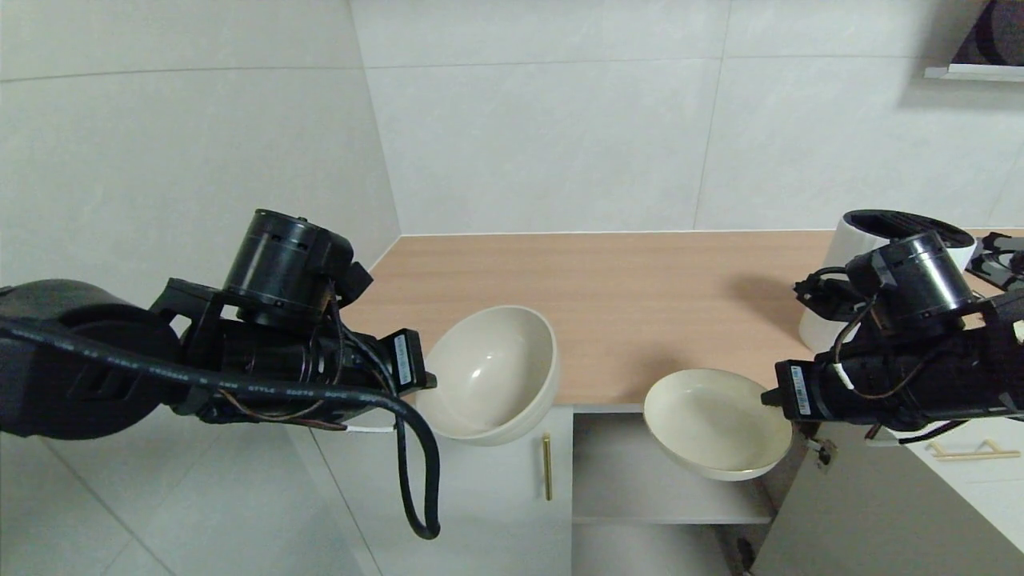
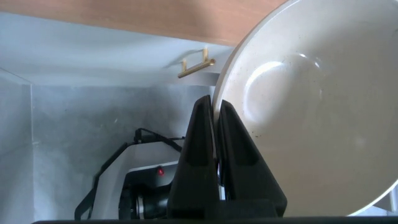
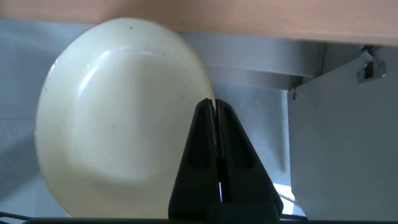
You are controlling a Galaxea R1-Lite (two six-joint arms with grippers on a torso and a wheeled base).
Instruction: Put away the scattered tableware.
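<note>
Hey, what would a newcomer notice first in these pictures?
Two cream dishes are held in the air at the front edge of the wooden counter. The left gripper is shut on the rim of a deep bowl, and the right gripper is shut on the rim of a shallow dish. Beneath the dish, a cabinet stands open.

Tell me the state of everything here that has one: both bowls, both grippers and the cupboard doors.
Deep bowl: held by its rim, tilted.
Shallow bowl: held by its rim, tilted, in front of the open cupboard.
Left gripper: shut on the deep bowl's rim.
Right gripper: shut on the shallow bowl's rim.
Left cupboard door: shut.
Right cupboard door: swung open.
</note>
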